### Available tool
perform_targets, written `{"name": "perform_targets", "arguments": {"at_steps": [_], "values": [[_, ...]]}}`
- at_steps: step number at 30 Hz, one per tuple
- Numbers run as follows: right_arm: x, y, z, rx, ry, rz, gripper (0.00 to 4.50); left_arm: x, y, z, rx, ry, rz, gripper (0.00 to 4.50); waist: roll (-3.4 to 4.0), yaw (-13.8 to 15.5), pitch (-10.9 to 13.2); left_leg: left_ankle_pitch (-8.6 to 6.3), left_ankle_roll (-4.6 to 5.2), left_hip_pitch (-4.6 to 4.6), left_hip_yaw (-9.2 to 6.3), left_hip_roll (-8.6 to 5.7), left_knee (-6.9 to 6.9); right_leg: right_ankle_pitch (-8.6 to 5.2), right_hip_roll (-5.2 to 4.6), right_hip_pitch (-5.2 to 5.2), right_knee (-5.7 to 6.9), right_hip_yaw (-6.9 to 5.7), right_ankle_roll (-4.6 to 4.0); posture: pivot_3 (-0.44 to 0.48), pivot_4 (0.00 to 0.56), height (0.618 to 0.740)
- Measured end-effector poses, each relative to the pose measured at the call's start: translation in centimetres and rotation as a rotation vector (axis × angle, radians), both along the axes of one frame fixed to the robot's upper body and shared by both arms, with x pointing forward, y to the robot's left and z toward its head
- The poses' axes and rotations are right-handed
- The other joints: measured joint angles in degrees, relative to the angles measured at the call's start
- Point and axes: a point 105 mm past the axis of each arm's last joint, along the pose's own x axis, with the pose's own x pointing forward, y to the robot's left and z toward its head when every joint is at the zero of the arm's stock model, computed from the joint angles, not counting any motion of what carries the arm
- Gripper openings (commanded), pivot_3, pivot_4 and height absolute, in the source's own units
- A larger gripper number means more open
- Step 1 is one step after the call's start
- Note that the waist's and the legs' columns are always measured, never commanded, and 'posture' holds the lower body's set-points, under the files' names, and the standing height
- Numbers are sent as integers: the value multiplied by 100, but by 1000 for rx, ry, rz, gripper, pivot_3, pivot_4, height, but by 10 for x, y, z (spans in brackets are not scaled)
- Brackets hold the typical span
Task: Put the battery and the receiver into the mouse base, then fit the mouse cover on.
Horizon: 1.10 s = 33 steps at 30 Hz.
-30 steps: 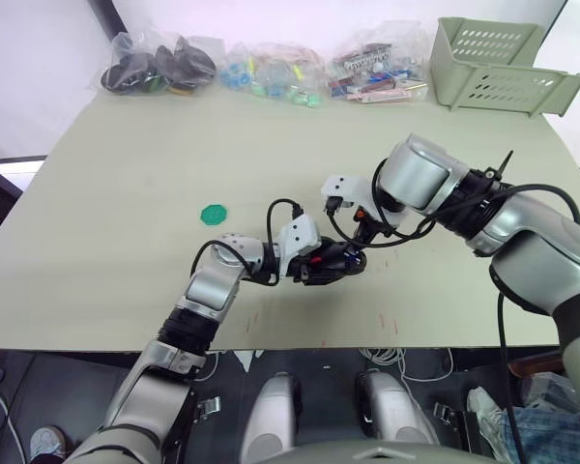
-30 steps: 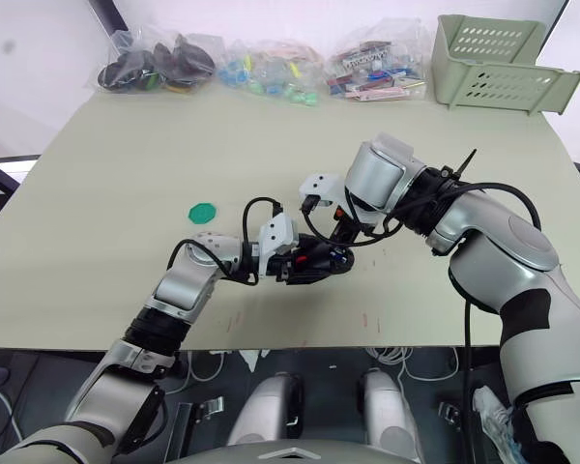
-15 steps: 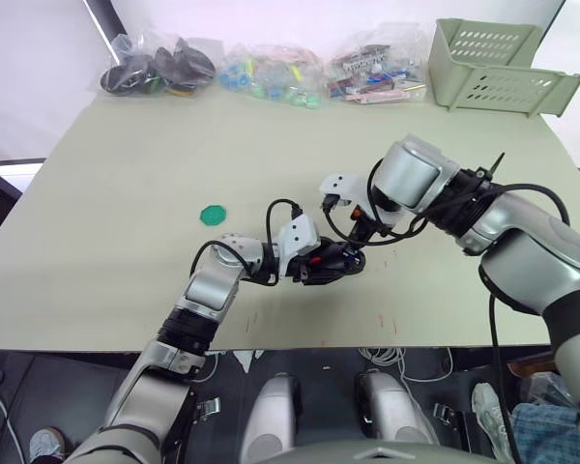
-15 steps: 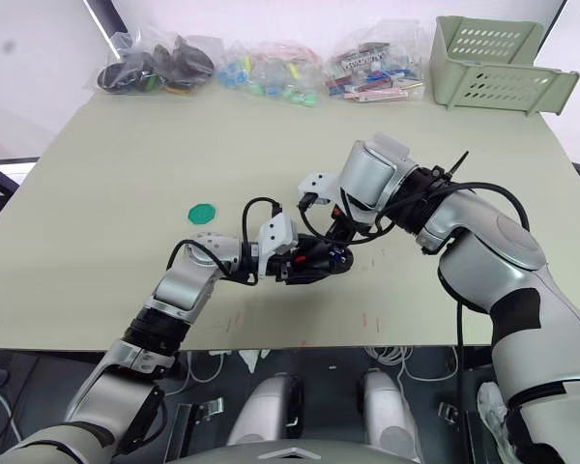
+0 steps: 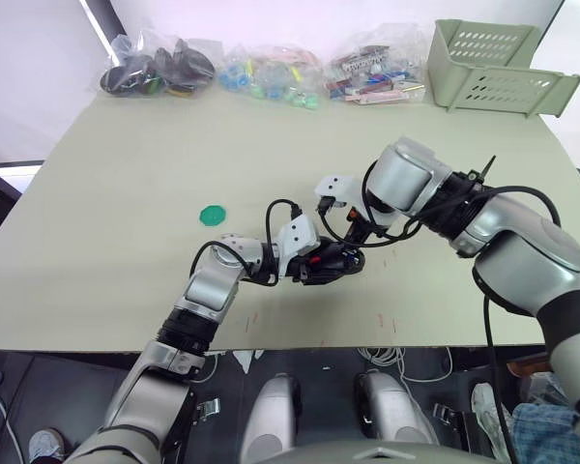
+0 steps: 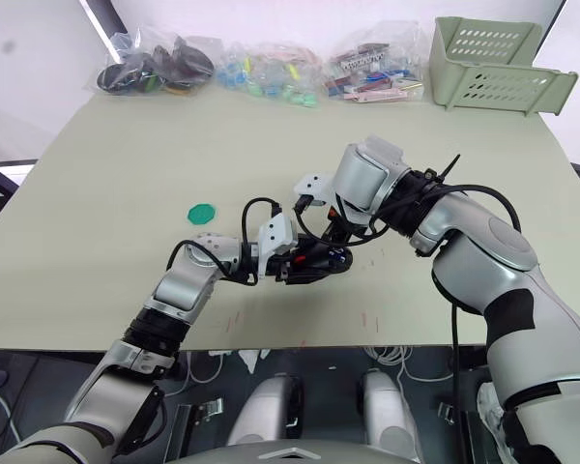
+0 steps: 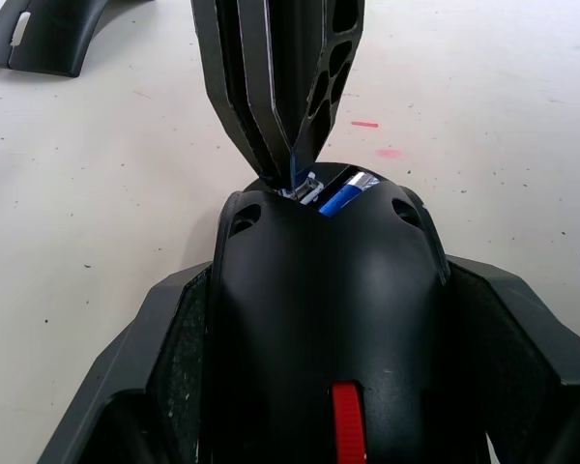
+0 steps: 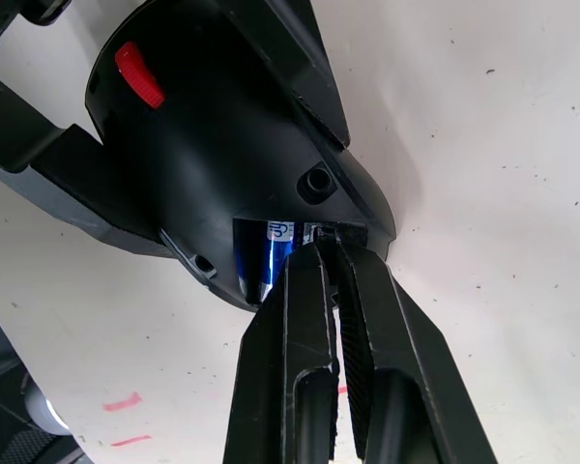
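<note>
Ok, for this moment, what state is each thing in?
mouse base: clamped by the left end effector, cover off.
battery: seated in the base.
right end effector: shut, tips poking into the base.
mouse cover: lying apart on the table.

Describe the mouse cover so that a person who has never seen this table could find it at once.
Start from the two grippers meeting over the mouse base on the pale table. The mouse cover lies alone on the table past the left gripper, which grips the base. It is a thin, plain black curved shell, without the red patch or the blue battery that the base shows.
</note>
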Motion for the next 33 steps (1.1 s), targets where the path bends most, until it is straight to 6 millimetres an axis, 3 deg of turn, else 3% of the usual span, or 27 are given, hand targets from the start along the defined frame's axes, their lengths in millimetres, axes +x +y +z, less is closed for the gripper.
{"name": "perform_targets", "arguments": {"at_steps": [33], "values": [[-5, -11, -4, 51, -66, 36, 0, 1, 0, -2, -2, -2, -1, 3005, 0, 25, -2, 0, 0, 4, -8, -4, 0, -1, -3, 12, -3, -5, 0, 0, 150, 740]]}}
